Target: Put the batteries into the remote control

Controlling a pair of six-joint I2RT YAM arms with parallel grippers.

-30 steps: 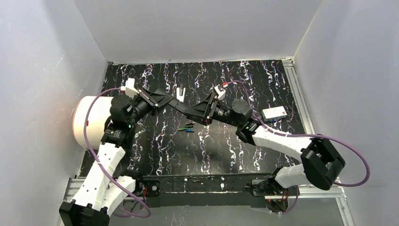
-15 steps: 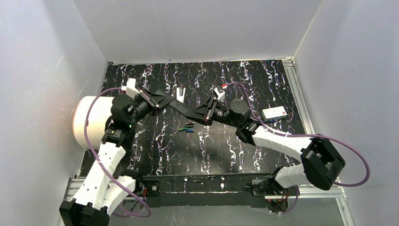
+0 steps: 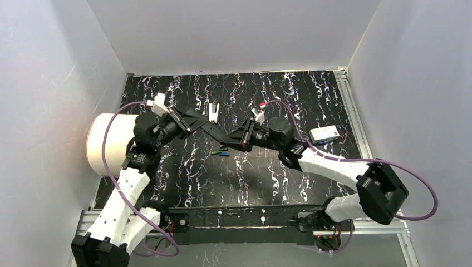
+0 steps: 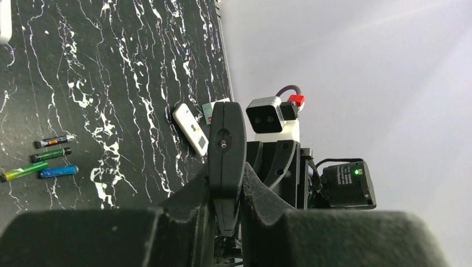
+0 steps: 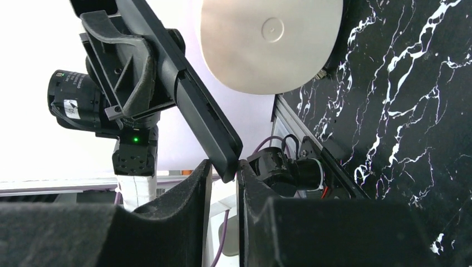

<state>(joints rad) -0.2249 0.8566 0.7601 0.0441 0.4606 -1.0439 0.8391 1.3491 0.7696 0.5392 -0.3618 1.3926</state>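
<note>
A long black remote control (image 3: 211, 129) hangs in the air above the middle of the table, bridging the two arms. My left gripper (image 3: 192, 118) is shut on its left end; in the left wrist view the remote control (image 4: 226, 144) stands edge-on between the left gripper's (image 4: 227, 189) fingers. My right gripper (image 3: 229, 138) has its jaws drawn in on the opposite tip, and the remote control (image 5: 189, 100) ends between the right gripper's (image 5: 222, 172) fingers. Several batteries (image 3: 221, 151) lie side by side on the table just below, with green and blue batteries (image 4: 51, 161) among them.
A large white cylinder (image 3: 106, 142) lies at the table's left edge. A small white box with a red mark (image 3: 325, 133) sits at the right, near the metal rail. A white two-pronged piece (image 3: 213, 110) lies behind the remote. Grey walls enclose the table.
The right gripper's jaws have narrowed from wide open onto the remote's tip. Both wrists have shifted slightly, the remote staying between them. The batteries have not moved.
</note>
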